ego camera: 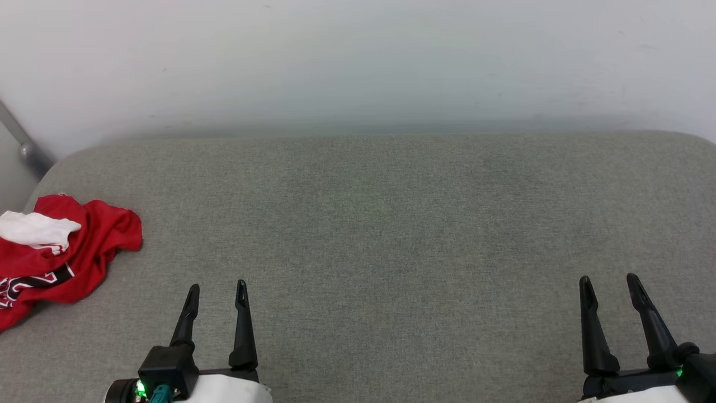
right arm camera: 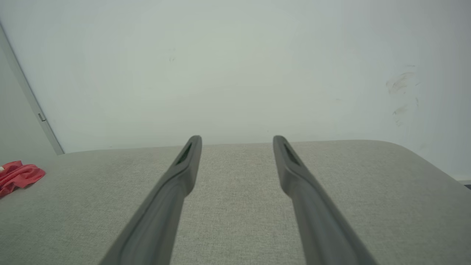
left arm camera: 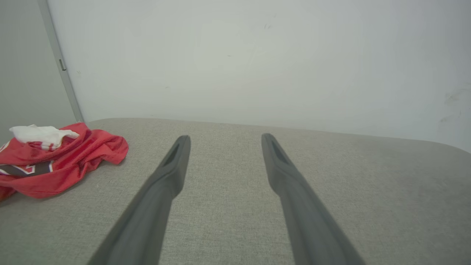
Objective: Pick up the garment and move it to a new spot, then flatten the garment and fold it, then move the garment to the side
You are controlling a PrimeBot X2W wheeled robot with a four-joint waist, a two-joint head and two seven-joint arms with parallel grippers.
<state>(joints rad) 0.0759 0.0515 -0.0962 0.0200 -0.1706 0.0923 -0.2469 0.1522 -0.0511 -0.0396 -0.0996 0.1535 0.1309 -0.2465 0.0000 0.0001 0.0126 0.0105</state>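
Crumpled red jersey-style garment with white sleeve (ego camera: 84, 252) at nine o'clock on the grey upholstered surface (ego camera: 391, 224); left gripper (ego camera: 217, 288) and right gripper (ego camera: 609, 278), fingers spread and empty, stand apart from it, which is probably best reached by the left, pinching a raised fold.

A wide grey woven-fabric surface (ego camera: 391, 224) with rounded far corners meets a plain white wall (ego camera: 358, 56). A grey metal bar (ego camera: 22, 145) slants at its left.
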